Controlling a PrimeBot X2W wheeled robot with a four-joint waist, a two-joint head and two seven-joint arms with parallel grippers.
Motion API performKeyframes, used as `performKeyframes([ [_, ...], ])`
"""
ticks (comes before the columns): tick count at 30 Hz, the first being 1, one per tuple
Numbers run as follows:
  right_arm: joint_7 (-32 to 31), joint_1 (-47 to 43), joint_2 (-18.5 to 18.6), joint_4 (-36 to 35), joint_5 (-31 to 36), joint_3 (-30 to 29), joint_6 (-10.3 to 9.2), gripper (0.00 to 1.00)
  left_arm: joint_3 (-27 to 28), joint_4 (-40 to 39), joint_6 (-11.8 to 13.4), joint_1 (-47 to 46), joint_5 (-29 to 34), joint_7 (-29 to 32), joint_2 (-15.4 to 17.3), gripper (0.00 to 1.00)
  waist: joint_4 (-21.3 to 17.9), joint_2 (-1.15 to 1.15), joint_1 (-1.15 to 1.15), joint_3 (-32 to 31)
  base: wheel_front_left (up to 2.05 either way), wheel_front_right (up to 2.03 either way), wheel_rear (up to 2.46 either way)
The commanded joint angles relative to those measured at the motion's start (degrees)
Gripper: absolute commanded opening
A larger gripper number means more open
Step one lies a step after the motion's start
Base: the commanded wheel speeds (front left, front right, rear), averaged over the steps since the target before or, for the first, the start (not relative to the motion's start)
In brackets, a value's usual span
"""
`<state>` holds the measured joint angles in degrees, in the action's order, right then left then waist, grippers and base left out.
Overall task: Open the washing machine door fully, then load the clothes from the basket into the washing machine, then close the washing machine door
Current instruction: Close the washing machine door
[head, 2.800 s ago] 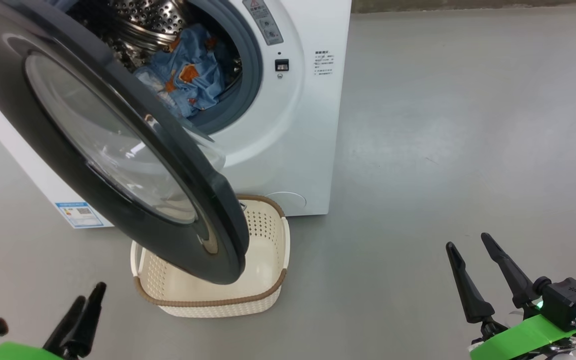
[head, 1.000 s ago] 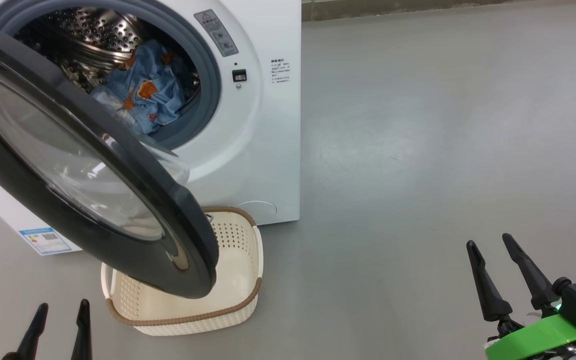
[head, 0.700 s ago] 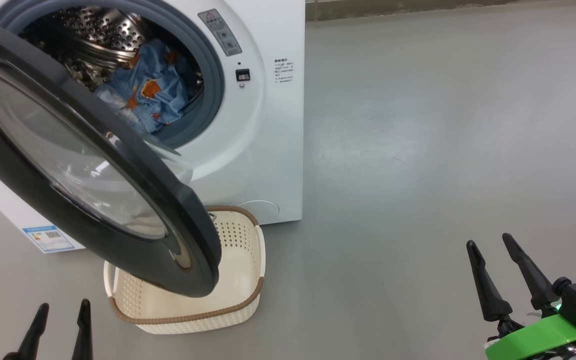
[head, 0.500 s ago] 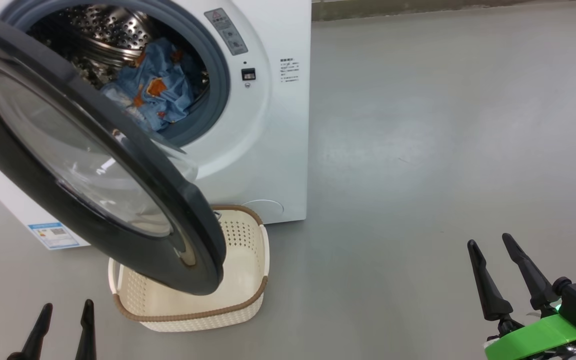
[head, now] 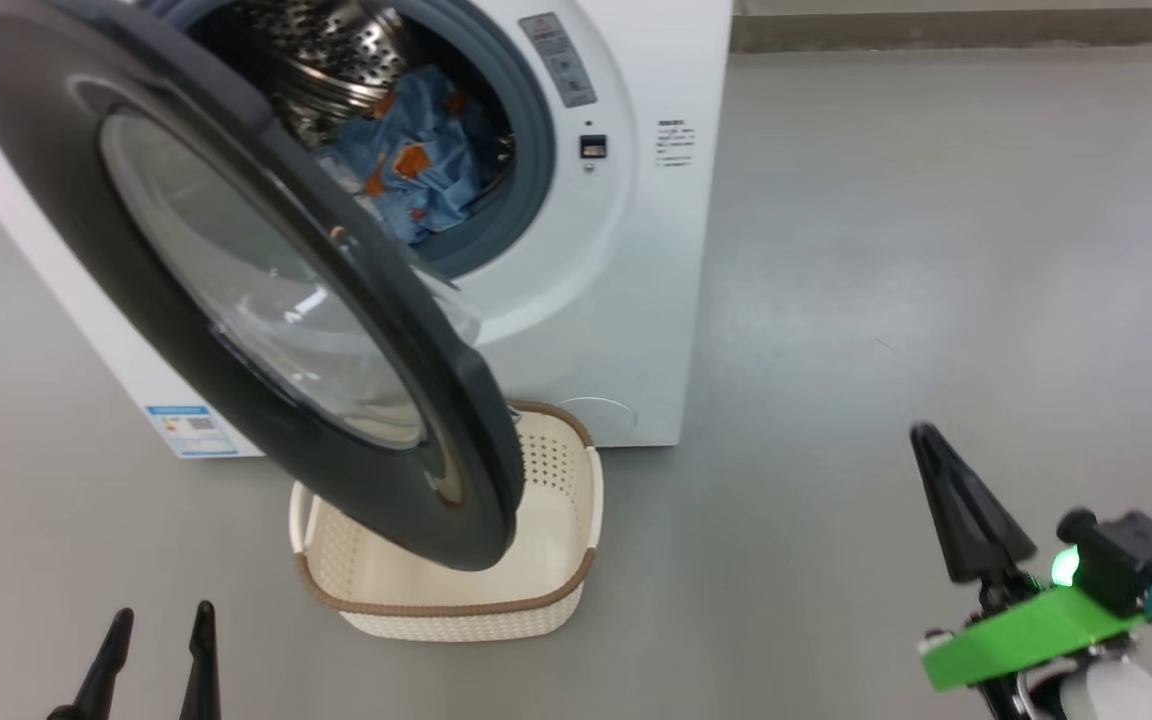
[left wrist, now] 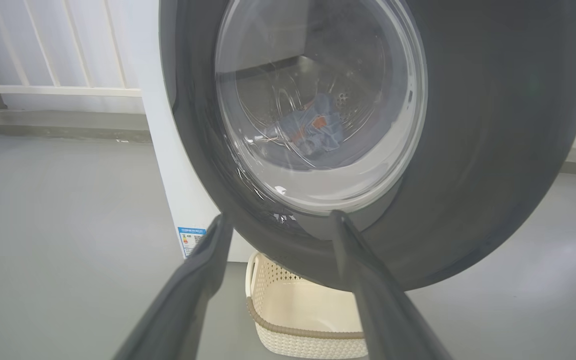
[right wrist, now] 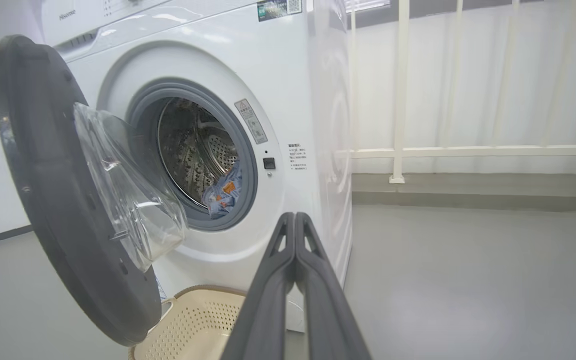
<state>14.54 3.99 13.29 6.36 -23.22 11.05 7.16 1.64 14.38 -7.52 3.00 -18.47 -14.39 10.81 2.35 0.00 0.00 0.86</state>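
The white washing machine [head: 626,300] [right wrist: 288,75] has its black-rimmed door [head: 236,290] [left wrist: 493,150] [right wrist: 43,200] swung out, hanging over the cream basket [head: 456,600] [left wrist: 308,325] [right wrist: 193,325]. Light blue clothes [head: 416,170] [right wrist: 223,195] with orange prints lie inside the steel drum; they also show through the door glass in the left wrist view [left wrist: 313,130]. The parts of the basket that show hold nothing. My left gripper [head: 156,620] [left wrist: 278,220] is open, low at the left, facing the door's outer side. My right gripper [head: 926,435] [right wrist: 295,217] is shut on nothing, off to the right above bare floor.
Grey floor [head: 936,250] stretches to the right of the machine. A white railing [right wrist: 468,150] and wall stand behind it. A blue label sticker [head: 186,425] sits low on the machine's left side.
My right gripper has gone from open to shut and sits a little higher and further left. The head camera has swung, shifting the machine rightward in view. The door's angle seems unchanged.
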Motion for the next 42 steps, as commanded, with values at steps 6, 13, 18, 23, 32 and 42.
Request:
performKeyframes([
  [6, 0.46, 8.78, 0.03, -3.87, -1.13, 3.84, 0.33, 0.0, 1.4, -2.42, 0.03, -0.6, 1.17, -0.61, -0.29, 1.0, 5.02, 0.0, 0.0, -0.42, 0.0, 0.0, 0.0],
  [13, 0.46, 14.65, -1.45, -7.8, -1.59, 7.47, 0.33, 0.0, 0.67, -2.81, 0.03, -1.07, 1.5, -0.61, -0.71, 1.0, 8.05, 0.0, 0.0, -0.45, 0.0, 0.0, 0.0],
  [18, 0.46, 17.89, -2.94, -11.26, -1.63, 12.18, 0.33, 0.0, 0.14, -2.89, 0.03, -1.36, 1.56, -0.61, -1.06, 1.0, 10.28, 0.0, 0.0, -0.47, 0.0, 0.0, 0.0],
  [23, 0.46, 19.07, -4.45, -12.57, -2.03, 18.88, 0.33, 0.0, -0.62, -2.83, 0.03, -1.43, 1.67, -0.61, -0.98, 1.0, 12.23, 0.0, 0.0, -0.56, 0.0, 0.0, 0.0],
  [32, 0.46, 17.63, -5.25, -6.45, -4.03, 28.3, 0.33, 0.0, -1.33, -2.96, 0.03, -2.03, 1.42, -0.61, -1.08, 1.0, 15.05, 0.0, 0.0, 0.23, 0.0, 0.0, 0.0],
  [42, 0.46, 16.19, -4.96, 2.8, -6.3, 32.88, 0.33, 0.0, -1.66, -2.96, 0.03, -2.71, 1.11, -0.61, -1.39, 1.0, 16.28, 0.0, 0.0, 1.54, 0.0, 0.0, 0.0],
])
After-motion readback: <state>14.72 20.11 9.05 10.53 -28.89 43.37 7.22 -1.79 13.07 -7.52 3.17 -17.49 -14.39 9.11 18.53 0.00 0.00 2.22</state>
